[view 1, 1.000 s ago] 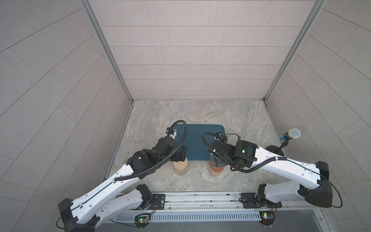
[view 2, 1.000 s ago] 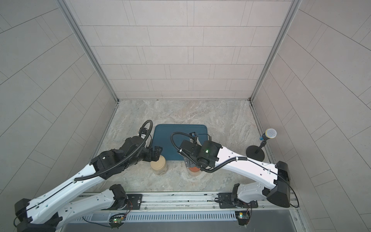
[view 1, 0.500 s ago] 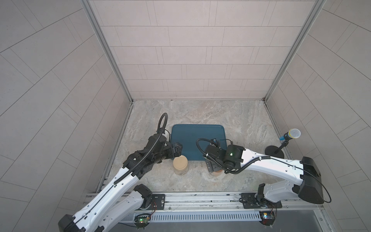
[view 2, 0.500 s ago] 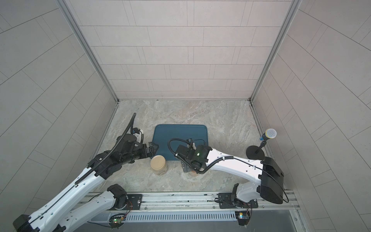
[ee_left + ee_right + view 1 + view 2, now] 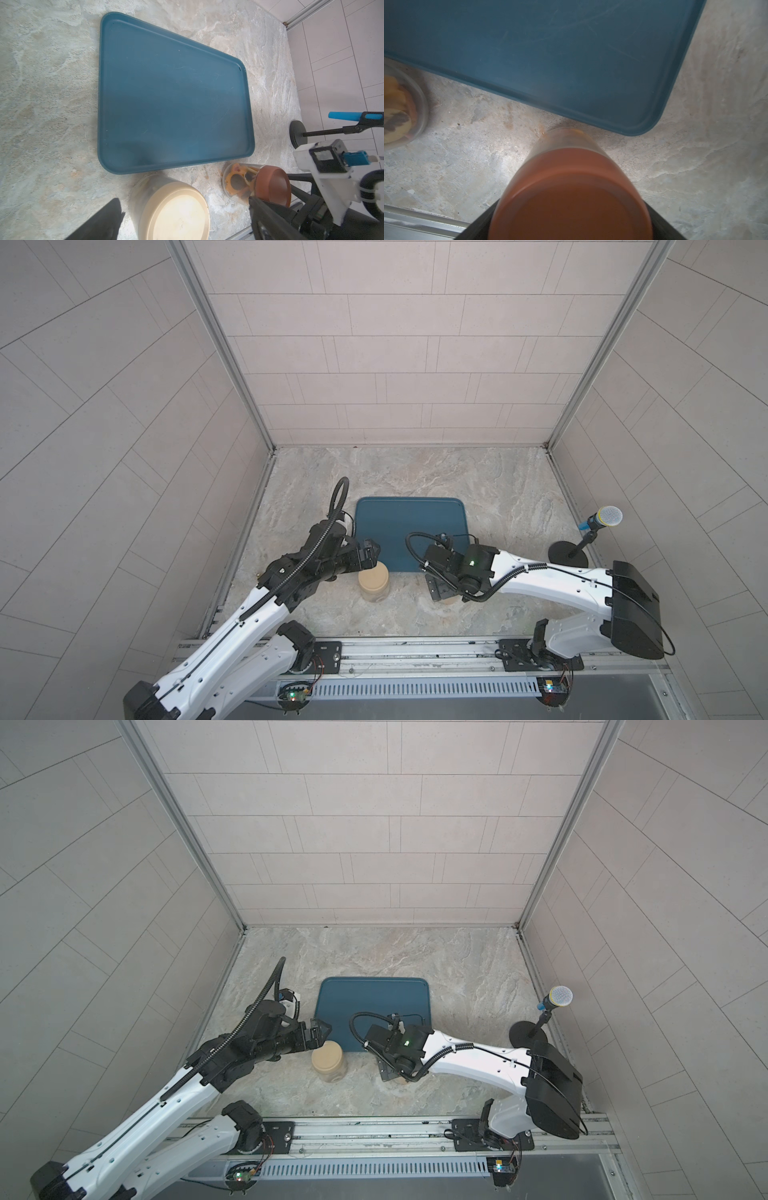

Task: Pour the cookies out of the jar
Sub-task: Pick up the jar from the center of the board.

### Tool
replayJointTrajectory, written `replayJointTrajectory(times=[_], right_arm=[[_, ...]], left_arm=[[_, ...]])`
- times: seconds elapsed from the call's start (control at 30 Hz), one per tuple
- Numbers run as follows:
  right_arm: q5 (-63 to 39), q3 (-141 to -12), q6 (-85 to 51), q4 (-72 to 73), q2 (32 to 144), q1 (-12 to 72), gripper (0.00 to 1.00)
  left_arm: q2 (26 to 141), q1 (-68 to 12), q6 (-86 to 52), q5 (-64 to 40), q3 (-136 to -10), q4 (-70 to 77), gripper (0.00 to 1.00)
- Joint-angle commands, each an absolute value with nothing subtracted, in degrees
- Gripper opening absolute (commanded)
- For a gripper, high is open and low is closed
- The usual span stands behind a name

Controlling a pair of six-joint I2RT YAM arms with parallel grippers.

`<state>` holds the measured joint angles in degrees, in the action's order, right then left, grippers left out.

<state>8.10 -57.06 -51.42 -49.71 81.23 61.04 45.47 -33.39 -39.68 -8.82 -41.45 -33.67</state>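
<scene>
Two clear jars with cookies stand in front of the blue tray point(image 5: 409, 526). One has a beige lid point(image 5: 374, 581) point(image 5: 178, 214). The other has a brown lid point(image 5: 272, 185) point(image 5: 571, 197), and orange cookies point(image 5: 236, 182) show through its wall. My left gripper point(image 5: 372, 551) is open and reaches in from the left at the beige jar's far side, without touching it. My right gripper point(image 5: 440, 589) sits over the brown-lidded jar and hides it almost fully in both top views. Its black fingers point(image 5: 483, 220) flank the lid closely; the blurred view hides any contact.
A microphone point(image 5: 602, 520) on a round black stand point(image 5: 568, 556) is at the right wall. The metal front rail point(image 5: 415, 651) runs just in front of both jars. Tiled walls close in the marble floor on three sides.
Both arms have sunk lower. The right gripper has come down around the brown lid, which showed beside it a second ago. The left gripper now points sideways at the beige jar.
</scene>
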Motion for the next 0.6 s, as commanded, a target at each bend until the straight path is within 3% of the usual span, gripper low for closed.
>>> replayJointTrajectory(times=[0.0, 0.13, 0.33, 0.37, 0.4, 0.5, 0.57], right_arm=[[8.38, -55.30, -52.73, -48.19, 80.16, 60.64, 0.92], [9.37, -53.65, -52.66, -46.87, 79.64, 60.47, 0.90], [9.82, -52.32, -53.76, -46.56, 78.63, 60.47, 0.73], [9.97, -52.20, -53.87, -46.72, 78.42, 60.47, 0.67], [10.17, -52.25, -54.08, -47.09, 78.19, 60.47, 0.53], [11.17, -53.50, -54.40, -49.64, 76.64, 60.47, 0.03], [12.51, -55.37, -54.40, -51.80, 74.34, 60.47, 0.00]], left_arm=[[43.19, -33.13, -39.99, -9.04, -40.69, -32.94, 1.00], [43.67, -33.13, -39.99, -9.29, -40.47, -33.47, 1.00], [43.17, -33.06, -39.56, -9.58, -40.32, -33.47, 1.00], [43.02, -33.12, -39.42, -9.62, -40.34, -33.39, 0.99], [42.98, -33.11, -39.25, -9.58, -40.41, -33.23, 0.98], [43.54, -33.13, -37.60, -8.47, -41.66, -33.37, 0.96], [44.11, -33.13, -35.87, -7.29, -43.15, -33.38, 0.93]])
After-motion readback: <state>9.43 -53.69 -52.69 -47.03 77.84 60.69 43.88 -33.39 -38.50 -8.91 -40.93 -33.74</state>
